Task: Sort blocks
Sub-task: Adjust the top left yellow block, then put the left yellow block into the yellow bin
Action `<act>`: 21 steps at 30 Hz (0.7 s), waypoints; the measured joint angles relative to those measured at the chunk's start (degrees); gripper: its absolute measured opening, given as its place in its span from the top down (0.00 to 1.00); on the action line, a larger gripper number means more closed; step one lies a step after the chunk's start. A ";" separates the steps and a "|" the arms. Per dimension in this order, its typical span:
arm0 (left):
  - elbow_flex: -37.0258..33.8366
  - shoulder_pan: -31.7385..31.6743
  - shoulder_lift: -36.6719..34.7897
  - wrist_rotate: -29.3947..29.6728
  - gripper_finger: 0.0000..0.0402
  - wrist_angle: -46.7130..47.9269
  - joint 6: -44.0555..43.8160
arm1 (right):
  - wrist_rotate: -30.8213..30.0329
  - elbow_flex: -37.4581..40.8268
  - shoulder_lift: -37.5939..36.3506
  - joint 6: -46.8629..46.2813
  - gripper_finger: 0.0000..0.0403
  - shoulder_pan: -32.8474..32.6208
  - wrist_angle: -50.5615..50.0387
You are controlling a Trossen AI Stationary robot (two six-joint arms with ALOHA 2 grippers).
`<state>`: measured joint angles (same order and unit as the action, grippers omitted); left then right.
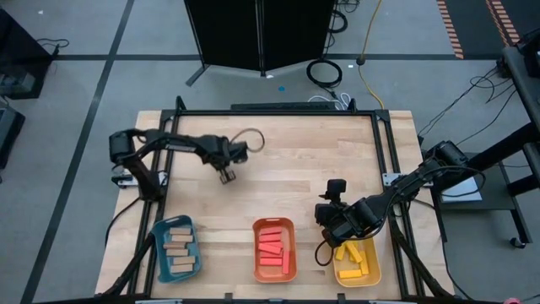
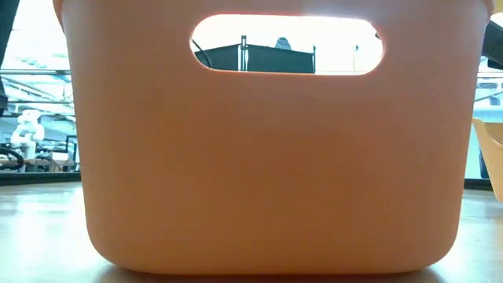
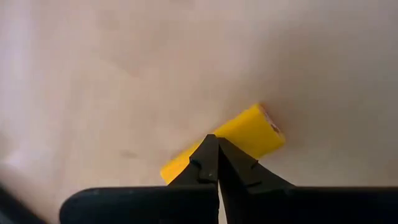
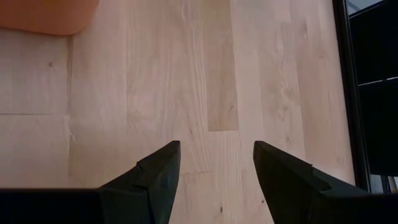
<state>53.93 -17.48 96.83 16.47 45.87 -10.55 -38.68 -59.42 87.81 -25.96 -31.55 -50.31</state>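
My left gripper point(image 1: 226, 176) is shut and points down over the bare table, left of centre. In the left wrist view a yellow block point(image 3: 255, 127) lies on the wood right behind its tips point(image 3: 216, 142); the high view hides this block under the gripper. My right gripper point(image 1: 327, 226) hangs open above the table between the orange and yellow trays, with only wood between its fingers point(image 4: 217, 149). Tan blocks point(image 1: 179, 249) lie in the blue tray point(image 1: 160, 253), red blocks point(image 1: 272, 251) in the orange tray point(image 1: 256, 245), and yellow blocks point(image 1: 354, 253) in the yellow tray point(image 1: 375, 262). My left gripper's shut fingertips point(image 3: 208, 155) stand in front of the middle of the yellow block, coming from above and lying across its length. The tips cover that spot, so I cannot tell whether they touch the block. The block lies flat on the table.
The three trays stand in a row along the table's near edge. The orange tray's wall point(image 2: 267, 157) fills the low view. A black frame point(image 1: 384, 152) borders the table's far and right sides. Bare wood lies across the middle and far part.
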 joint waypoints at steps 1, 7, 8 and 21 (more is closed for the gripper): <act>-0.10 1.96 -0.66 -0.86 1.00 0.53 -0.70 | 0.00 0.00 0.00 -0.02 0.51 0.00 -0.01; -0.08 9.76 -8.64 -0.10 1.00 -0.69 4.22 | -0.02 0.00 0.00 0.30 0.51 0.00 0.08; -0.08 10.54 -9.87 -0.22 1.00 -0.83 6.48 | -0.02 0.00 0.00 0.45 0.51 0.00 0.14; 0.00 11.99 -8.63 -10.98 0.85 1.01 29.11 | -0.04 0.00 -0.02 0.16 0.51 -0.02 1.87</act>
<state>53.93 -5.50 88.20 5.49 46.88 18.56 -38.72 -59.42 87.79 -25.80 -31.57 -48.44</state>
